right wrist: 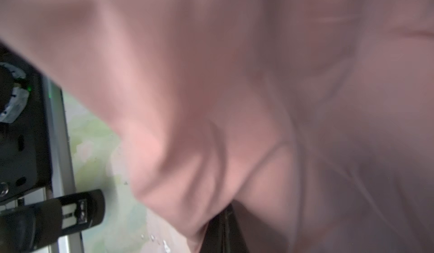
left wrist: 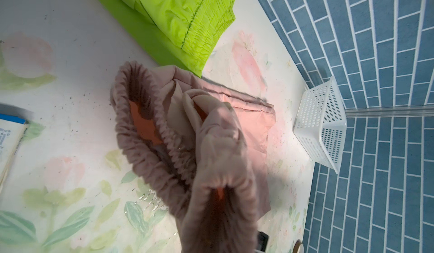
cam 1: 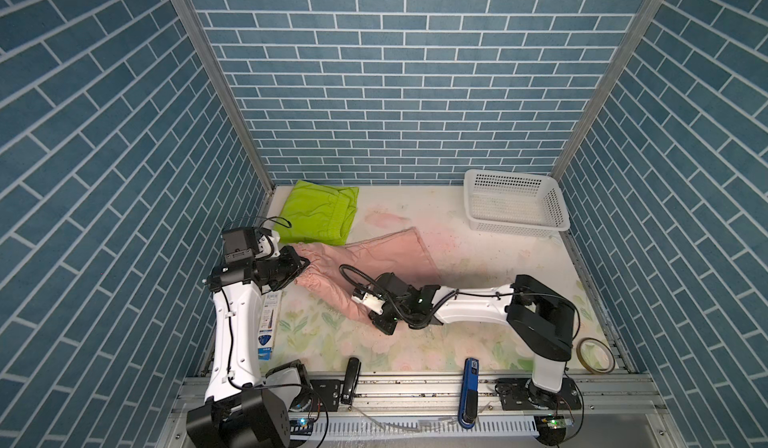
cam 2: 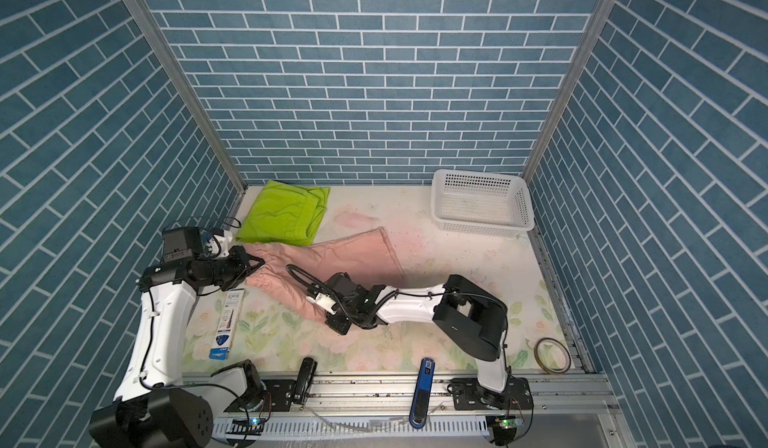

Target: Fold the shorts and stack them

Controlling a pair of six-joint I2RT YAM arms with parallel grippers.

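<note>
The lime-green shorts (cam 1: 318,213) (cam 2: 286,213) lie folded at the back left of the table; their gathered waistband also shows in the left wrist view (left wrist: 187,12). The salmon-pink shorts (cam 1: 374,259) (cam 2: 332,259) stretch slantwise across the middle, one corner touching the green pair. My left gripper (cam 1: 305,263) (cam 2: 259,262) is shut on the gathered waistband at their left end, and bunched pink fabric (left wrist: 211,134) hides its jaws. My right gripper (cam 1: 379,321) (cam 2: 338,321) is shut on their near edge. Pink cloth (right wrist: 258,99) fills the right wrist view above the closed black fingers (right wrist: 220,230).
A white perforated basket (cam 1: 515,205) (left wrist: 321,122) stands at the back right. A flat printed package (cam 1: 268,325) lies beside the left arm. A black stapler (cam 1: 351,379) (right wrist: 58,216), a blue stapler (cam 1: 469,387) and a tape roll (cam 1: 594,354) sit along the front edge.
</note>
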